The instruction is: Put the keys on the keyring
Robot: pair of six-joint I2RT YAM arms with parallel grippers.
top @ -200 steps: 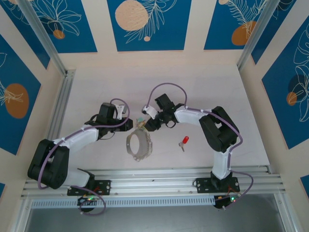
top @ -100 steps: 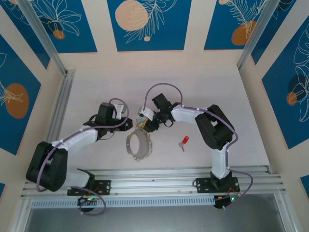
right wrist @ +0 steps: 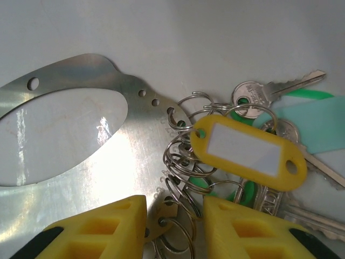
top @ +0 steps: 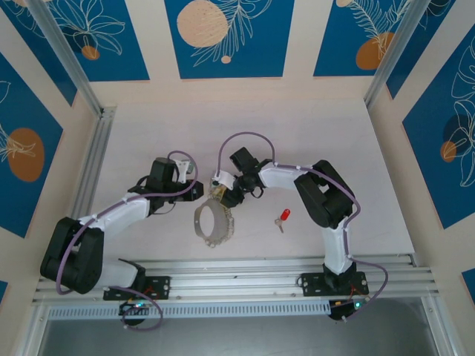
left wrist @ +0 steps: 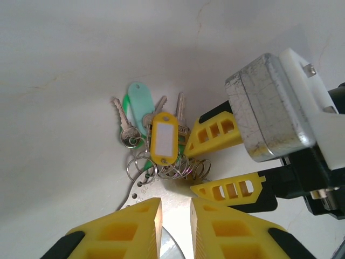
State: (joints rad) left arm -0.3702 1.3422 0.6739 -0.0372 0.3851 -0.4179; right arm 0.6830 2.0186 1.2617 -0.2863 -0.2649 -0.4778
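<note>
I am working in a robot lab, inside a little test booth. My left arm (top: pixel 119 211) and right arm (top: pixel 326 200) are sitting bolted to a metal rail (top: pixel 237 271) at the edge of a white table (top: pixel 334 141), and walls with blue leaf pictures (top: pixel 226 37) are standing all around.

The pale surface (top: pixel 297 133) carries a small group of things near the middle of the top view. A flat grey metal keyring (top: pixel 214 222), a wide loop with small holes along its rim, lies flat just below centre. At its upper end sits a bunch of small rings (left wrist: pixel 141 168) with a yellow tag (left wrist: pixel 163 137), a green tag (left wrist: pixel 138 98) and silver keys (left wrist: pixel 122 123), spread on the surface. To the right, well apart, lies a red key (top: pixel 282 216).
</note>
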